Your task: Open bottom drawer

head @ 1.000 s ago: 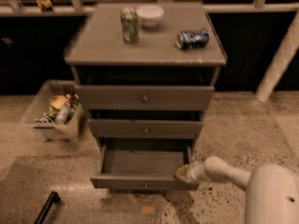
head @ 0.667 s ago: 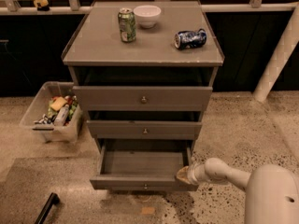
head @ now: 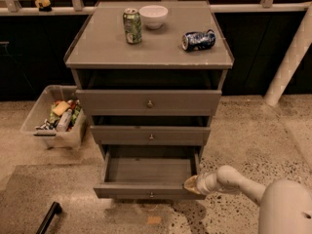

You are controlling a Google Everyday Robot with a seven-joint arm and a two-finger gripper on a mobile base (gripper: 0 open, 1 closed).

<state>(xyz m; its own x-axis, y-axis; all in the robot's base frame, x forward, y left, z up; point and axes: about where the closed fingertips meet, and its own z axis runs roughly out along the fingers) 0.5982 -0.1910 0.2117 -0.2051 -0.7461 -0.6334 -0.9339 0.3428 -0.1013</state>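
Low in the frame the bottom drawer (head: pixel 146 172) stands pulled out, no further than a second ago, the end effector (head: pixel 193 184) still at its right front corner, its grip impossible to tell, so the opening looks done

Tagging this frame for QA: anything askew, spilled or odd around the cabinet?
Only the blue can: it lies on its side on the cabinet top, right side, while the green can stands upright. No spill visible. The bottom drawer is pulled out, with the gripper at its front right corner.
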